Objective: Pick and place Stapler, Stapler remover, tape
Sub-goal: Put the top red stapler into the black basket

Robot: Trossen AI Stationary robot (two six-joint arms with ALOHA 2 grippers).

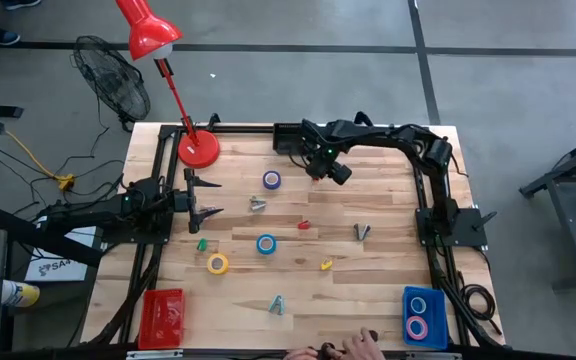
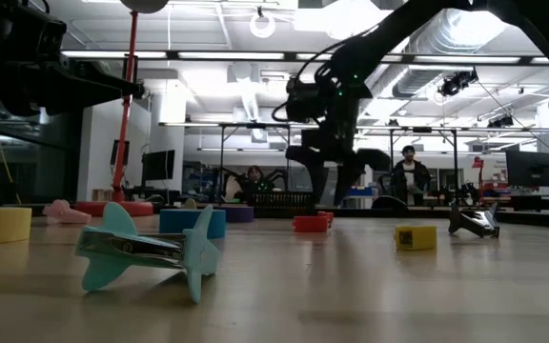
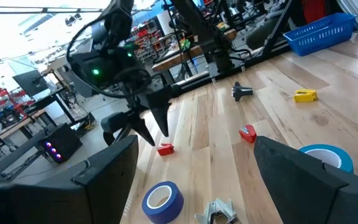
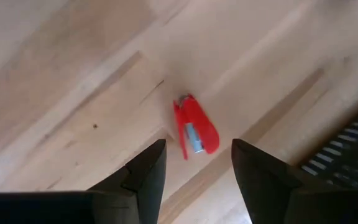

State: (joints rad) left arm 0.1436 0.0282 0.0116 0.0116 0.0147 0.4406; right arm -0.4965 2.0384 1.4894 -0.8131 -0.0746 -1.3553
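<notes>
My right gripper [image 1: 320,170] hangs open over the far middle of the table, fingers pointing down. A small red stapler [image 4: 194,129] lies flat on the wood below the gap between its fingers [image 4: 197,171], untouched; it also shows in the left wrist view [image 3: 165,149]. A second red stapler [image 1: 304,224] lies nearer the middle. A purple-blue tape roll [image 1: 271,180], a blue roll [image 1: 266,243] and a yellow roll [image 1: 217,263] lie flat. A grey stapler remover [image 1: 258,204], a dark one [image 1: 362,231] and a teal one [image 1: 277,305] lie about. My left gripper [image 1: 211,198] waits open at the left.
A blue basket [image 1: 423,315] at the near right holds two tape rolls. A red basket [image 1: 162,315] stands at the near left. A red lamp's base [image 1: 198,150] sits at the far left. A yellow stapler [image 1: 326,265] and a green piece [image 1: 202,243] lie mid-table. A person's hands [image 1: 353,347] show at the near edge.
</notes>
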